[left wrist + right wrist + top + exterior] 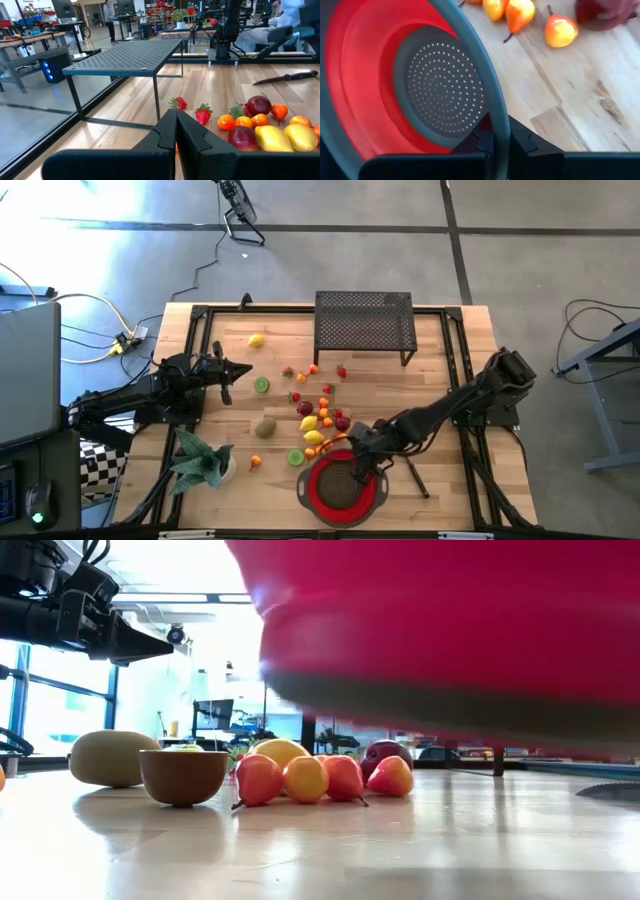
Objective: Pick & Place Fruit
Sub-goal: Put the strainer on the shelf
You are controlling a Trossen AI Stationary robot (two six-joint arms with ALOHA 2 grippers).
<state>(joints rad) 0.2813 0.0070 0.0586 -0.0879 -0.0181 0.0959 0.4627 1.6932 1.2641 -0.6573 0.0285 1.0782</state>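
Fruit [318,417] sits clustered mid-surface, with strays out toward nine and seven o'clock. Right end effector [362,470] is clenched on the grey rim of the red bowl [341,498], at its one o'clock edge; the right wrist view shows the perforated base with no fruit inside. The left wrist view catches a knife [287,78], lying flat beyond the pile. Low view shows pears [258,780] lying on their sides. Left end effector [238,370] hangs clenched and empty at nine o'clock.
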